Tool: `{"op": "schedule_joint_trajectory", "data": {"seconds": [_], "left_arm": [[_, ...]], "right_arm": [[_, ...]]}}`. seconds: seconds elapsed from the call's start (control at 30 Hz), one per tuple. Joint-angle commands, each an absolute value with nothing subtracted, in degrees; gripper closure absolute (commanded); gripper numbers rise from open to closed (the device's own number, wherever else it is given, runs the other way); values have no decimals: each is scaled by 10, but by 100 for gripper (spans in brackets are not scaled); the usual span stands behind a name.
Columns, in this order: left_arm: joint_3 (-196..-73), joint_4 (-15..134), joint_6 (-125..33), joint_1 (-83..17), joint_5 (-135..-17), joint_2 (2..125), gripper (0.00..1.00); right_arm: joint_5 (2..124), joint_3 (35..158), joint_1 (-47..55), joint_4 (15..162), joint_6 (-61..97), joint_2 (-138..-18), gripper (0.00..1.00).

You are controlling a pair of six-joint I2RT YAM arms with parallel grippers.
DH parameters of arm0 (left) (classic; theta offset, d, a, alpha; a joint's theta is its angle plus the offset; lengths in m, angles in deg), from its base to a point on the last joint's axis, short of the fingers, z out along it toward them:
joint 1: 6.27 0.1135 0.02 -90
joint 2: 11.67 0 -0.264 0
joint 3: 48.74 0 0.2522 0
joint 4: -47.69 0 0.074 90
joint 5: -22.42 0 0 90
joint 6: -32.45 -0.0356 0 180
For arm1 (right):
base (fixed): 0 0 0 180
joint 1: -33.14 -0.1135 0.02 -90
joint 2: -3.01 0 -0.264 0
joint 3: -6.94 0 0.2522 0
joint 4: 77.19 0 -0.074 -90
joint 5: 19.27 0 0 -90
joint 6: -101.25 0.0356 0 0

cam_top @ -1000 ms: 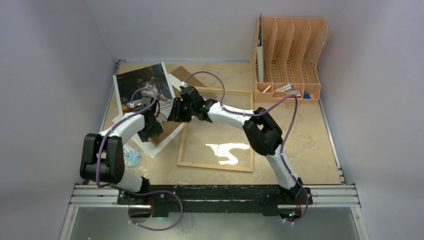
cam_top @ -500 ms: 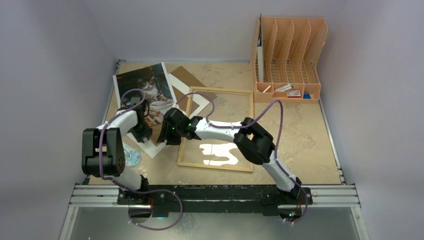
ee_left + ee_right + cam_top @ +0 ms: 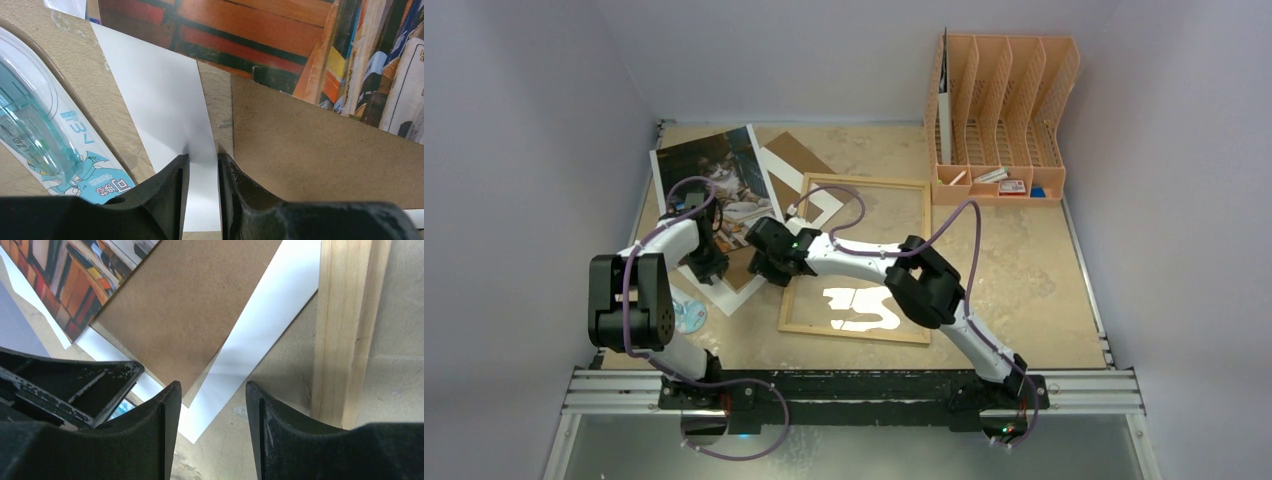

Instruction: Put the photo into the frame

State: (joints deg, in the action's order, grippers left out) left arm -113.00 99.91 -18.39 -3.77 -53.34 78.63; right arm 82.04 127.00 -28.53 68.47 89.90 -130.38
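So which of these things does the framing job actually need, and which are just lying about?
Needed for the job: photo, wooden frame, brown backing board, white mat.
Just lying about: orange file organiser, clear tape dispenser.

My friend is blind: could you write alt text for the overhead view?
The robot's left gripper and right gripper reach to a loose pile of cat photo, white mat and brown board, along the wooden frame's left side on a tan table. An orange file organiser stands far right.
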Motion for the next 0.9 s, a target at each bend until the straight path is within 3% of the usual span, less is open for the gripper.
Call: {"op": "schedule_joint_trajectory", "data": {"seconds": [0.0,0.23,0.43,0.87], "left_arm": [[-1117,985,-200,-33,-524,801,71],[-1114,981,-203,-32,-536,802,71],[-1116,979,-206,-33,-543,802,70],[-1119,973,-211,-33,-558,778,64]], "right_arm": [[882,1308,-282,600,939,-1340,46],[857,1299,-271,625,966,-1356,44],[787,1152,-263,825,971,-1291,45],[709,1052,-252,1076,878,-1236,48]]}}
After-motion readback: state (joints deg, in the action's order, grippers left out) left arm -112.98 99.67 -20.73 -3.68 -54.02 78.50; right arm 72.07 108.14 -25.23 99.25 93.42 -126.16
